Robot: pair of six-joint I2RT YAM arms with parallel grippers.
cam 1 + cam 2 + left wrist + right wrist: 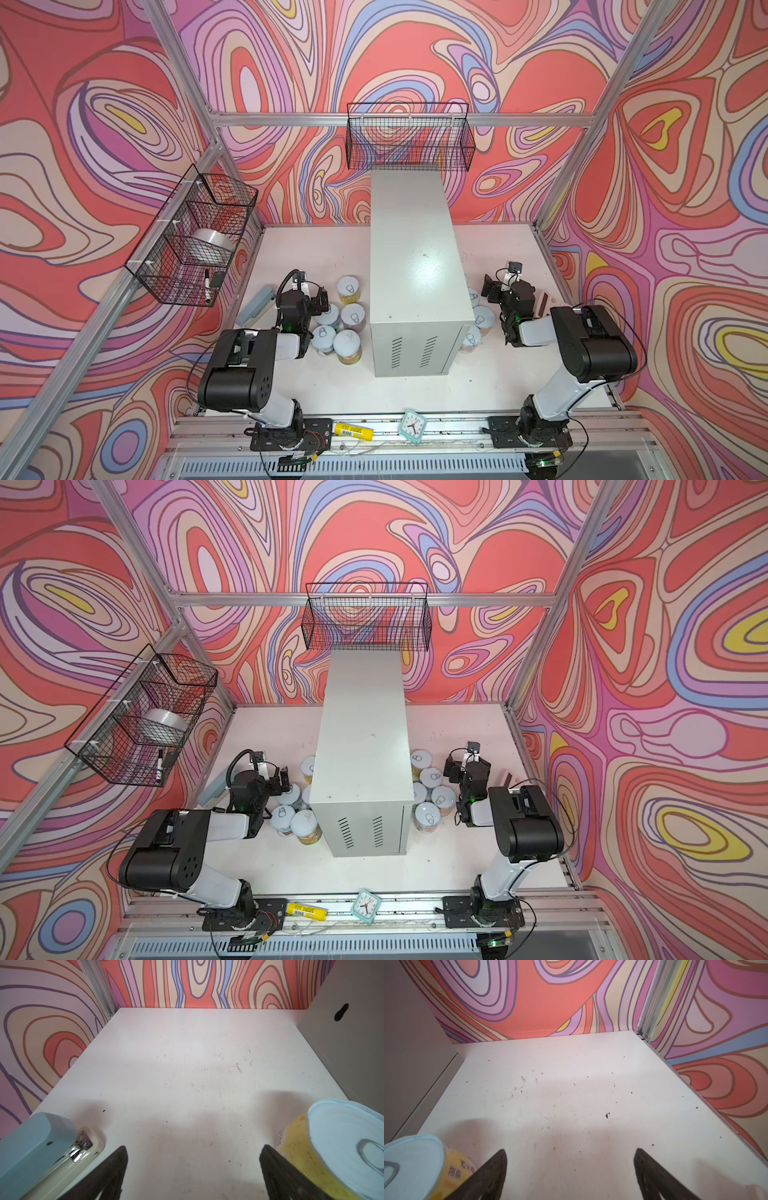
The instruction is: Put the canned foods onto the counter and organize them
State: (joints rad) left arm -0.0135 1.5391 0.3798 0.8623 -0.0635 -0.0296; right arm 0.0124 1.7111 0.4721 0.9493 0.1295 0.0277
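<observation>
Plainly, every one of the cans stood upright on the white tabletop (498, 374) and none on the counter (415, 257), the tall pale cabinet in the middle of both top views. A left cluster (343, 320) of five cans sat at about eight o'clock from the counter's middle, close against its side. A right cluster (430, 789) of five sat at about four o'clock (partly hidden behind the counter in a top view).

The left tool (322, 297) hung at the ten o'clock edge of the left cluster with its jaws spread wide and nothing between them. Its wrist view showed only bare tabletop between the black fingers (116, 1167), a yellow-labelled can (301, 1157) just beside one finger, and a blue-grey stapler (31, 1147) off to the other side.

The right tool (453, 766) hung at the two o'clock edge of the right cluster, likewise gaping and empty. In its wrist view another yellow can (452, 1172) sat just beside one finger, whether touching I could not tell.
</observation>
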